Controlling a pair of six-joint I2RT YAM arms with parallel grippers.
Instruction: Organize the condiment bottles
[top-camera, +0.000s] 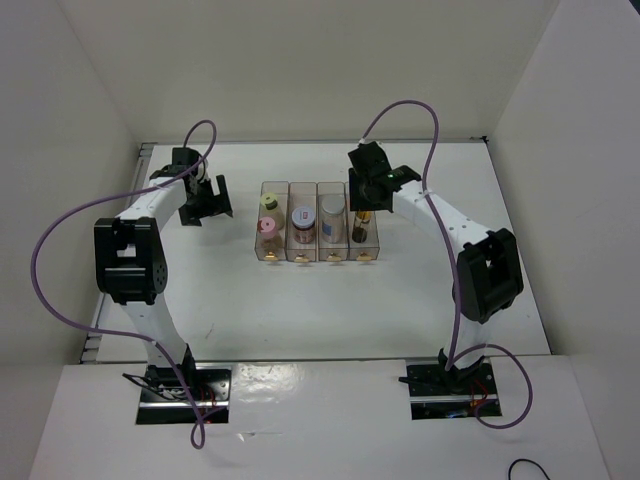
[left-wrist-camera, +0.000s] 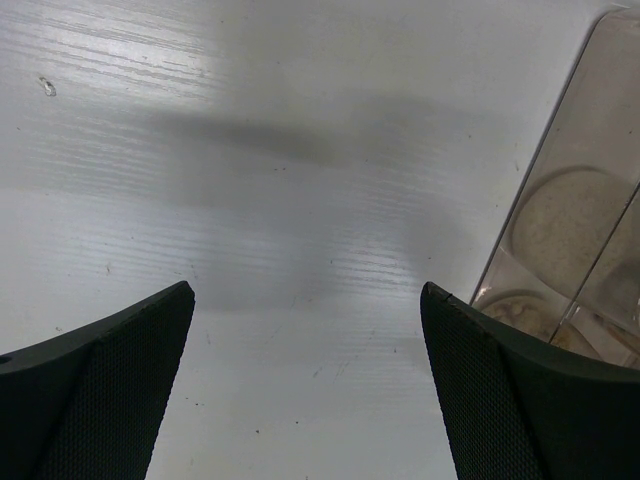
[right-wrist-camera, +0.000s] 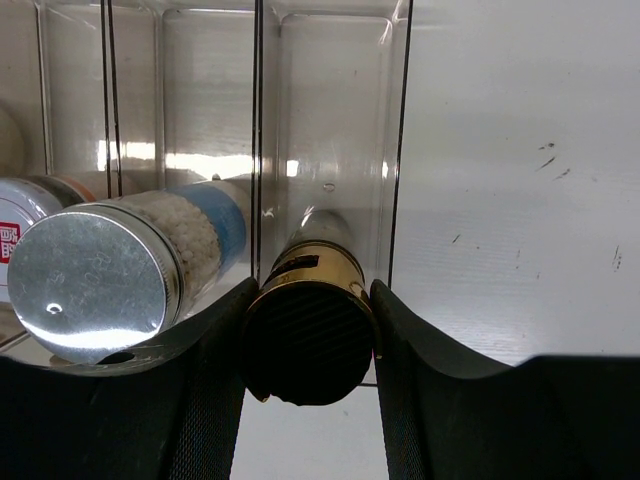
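Observation:
A clear four-compartment rack (top-camera: 315, 250) stands mid-table. Its left compartment holds the yellow-lidded jar (top-camera: 268, 203) and the pink-lidded jar (top-camera: 267, 227). The second holds the jar with the white-red lid (top-camera: 302, 217), the third the grey-white capped cylinder (top-camera: 332, 209). My right gripper (top-camera: 364, 203) is shut on the black cap of the slim amber bottle (right-wrist-camera: 308, 345), which stands in the rightmost compartment (right-wrist-camera: 340, 120). The cylinder (right-wrist-camera: 95, 285) shows just left of it. My left gripper (top-camera: 207, 203) hangs open and empty left of the rack, its fingers (left-wrist-camera: 110, 390) wide apart above bare table.
The rack's corner (left-wrist-camera: 590, 200) shows at the right edge of the left wrist view. White walls enclose the table at the back and on both sides. Purple cables loop over both arms.

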